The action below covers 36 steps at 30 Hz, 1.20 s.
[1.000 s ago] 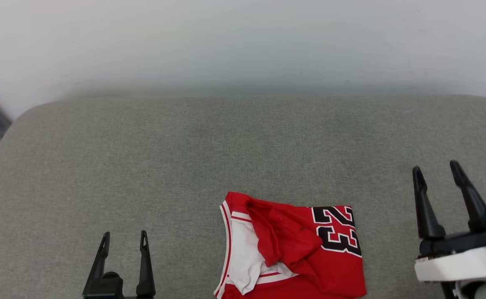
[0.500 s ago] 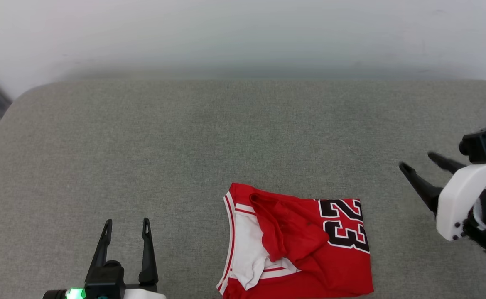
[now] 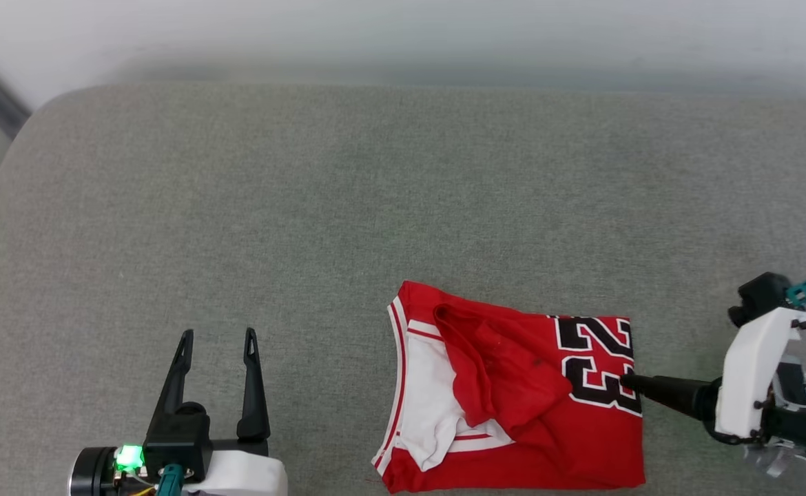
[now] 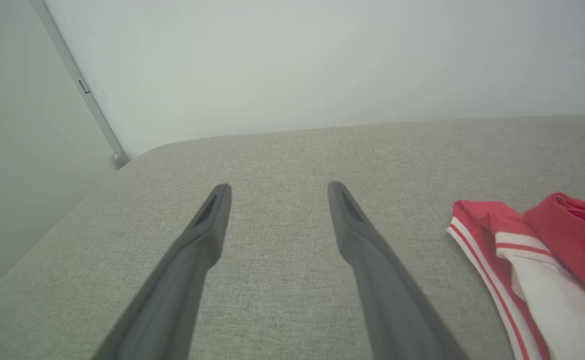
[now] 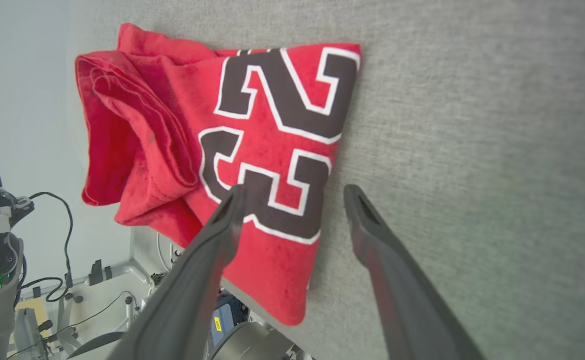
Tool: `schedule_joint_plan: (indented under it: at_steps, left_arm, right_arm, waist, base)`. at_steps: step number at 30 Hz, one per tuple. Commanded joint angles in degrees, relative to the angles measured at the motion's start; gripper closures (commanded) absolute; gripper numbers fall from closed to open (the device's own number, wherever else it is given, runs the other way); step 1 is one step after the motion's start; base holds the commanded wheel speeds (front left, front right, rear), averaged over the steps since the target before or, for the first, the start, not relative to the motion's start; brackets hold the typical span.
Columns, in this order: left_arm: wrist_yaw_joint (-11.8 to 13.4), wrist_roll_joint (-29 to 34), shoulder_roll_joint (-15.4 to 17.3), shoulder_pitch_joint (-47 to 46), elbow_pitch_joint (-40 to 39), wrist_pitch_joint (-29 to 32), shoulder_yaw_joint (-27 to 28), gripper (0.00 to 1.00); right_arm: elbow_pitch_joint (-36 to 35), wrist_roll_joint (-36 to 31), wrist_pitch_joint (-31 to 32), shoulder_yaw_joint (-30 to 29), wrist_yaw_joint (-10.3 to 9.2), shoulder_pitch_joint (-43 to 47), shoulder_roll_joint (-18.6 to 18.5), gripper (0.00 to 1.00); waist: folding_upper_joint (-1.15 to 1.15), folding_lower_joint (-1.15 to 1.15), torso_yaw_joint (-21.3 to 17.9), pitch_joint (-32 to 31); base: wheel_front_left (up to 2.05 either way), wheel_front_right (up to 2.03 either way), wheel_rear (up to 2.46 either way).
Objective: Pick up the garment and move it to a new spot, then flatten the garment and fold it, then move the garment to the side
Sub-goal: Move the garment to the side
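Surface: a grey padded bench covered in woven fabric [image 3: 238,207] [image 4: 282,150] [image 5: 472,150], with a rounded far-left corner.
Lying on it: one red sleeveless basketball jersey [image 3: 534,420] [image 4: 537,270] [image 5: 272,165], folded into a rough rectangle and resting flat on the fabric.
Position: close to the near edge, right of the middle; in the right wrist view one corner reaches the bench's edge.
Right end of the jersey: a black, white-outlined "23", facing up.
Left end: white lining showing, bordered by red-and-white striped trim.
Middle: a bunched red fold, standing slightly proud of the rest.
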Motion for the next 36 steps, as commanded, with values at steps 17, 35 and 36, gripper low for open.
schedule_joint_plan:
  at_steps: [17, 35, 36]
  left_arm:
    - [-0.7, -0.36, -0.76, -4.74, 0.15, -0.12, -0.51, 0.0]
    - [-0.67, -0.01, -1.03, -1.12, 1.16, -0.12, 0.62, 0.0]
    - [-0.67, -0.01, -1.03, -1.12, 1.16, -0.12, 0.62, 0.0]
  right_arm:
    - [6.33, -1.56, 2.81, 7.22, -0.08, 0.79, 7.18, 0.0]
    - [-7.3, -2.42, -5.59, 15.28, -0.02, -6.53, -2.09, 1.0]
    - [-7.3, -2.42, -5.59, 15.28, -0.02, -6.53, -2.09, 1.0]
  waist:
    - [0.0, 0.0, 3.97, 6.75]
    - [0.0, 0.0, -0.06, 0.32]
    - [0.0, 0.0, -0.06, 0.32]
  base:
    - [0.0, 0.0, 0.0]
    - [0.0, 0.0, 0.0]
    - [0.0, 0.0, 0.0]
